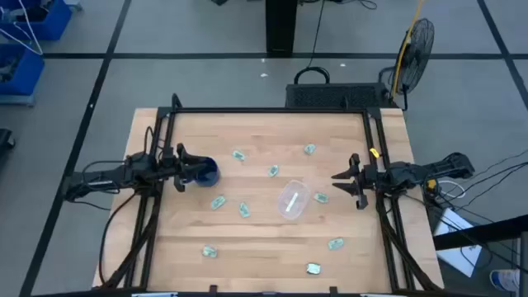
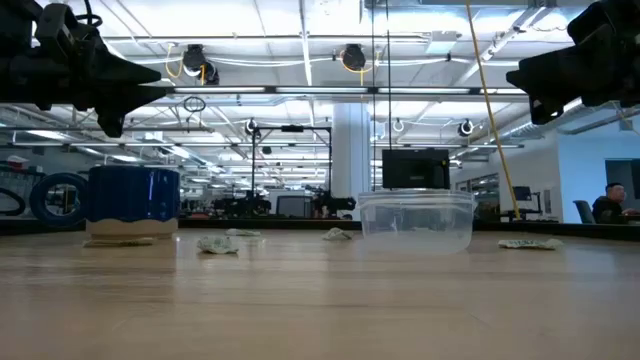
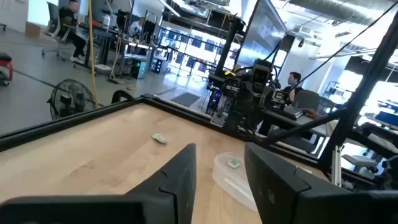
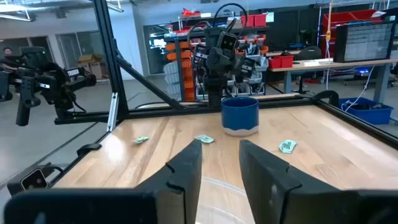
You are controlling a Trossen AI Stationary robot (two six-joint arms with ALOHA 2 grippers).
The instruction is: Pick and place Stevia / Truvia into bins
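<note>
Several small pale green and white Stevia packets lie flat and scattered on the wooden table, among them one far (image 1: pixel 238 155), one in the middle (image 1: pixel 273 171) and one near the front (image 1: pixel 313 268). The clear plastic tub (image 1: pixel 293 200) stands upright mid-table and also shows in the low view (image 2: pixel 415 222). My left gripper (image 1: pixel 180 169) is open and empty, raised above the table at the left, over the blue mug (image 1: pixel 205 172). My right gripper (image 1: pixel 348 181) is open and empty, raised at the right, pointing toward the tub.
The dark blue mug (image 2: pixel 133 205) stands below my left gripper's fingertips. A packet (image 1: pixel 320 198) lies between the tub and my right gripper. Black frame rails (image 1: pixel 272 110) run along the table's far and side edges.
</note>
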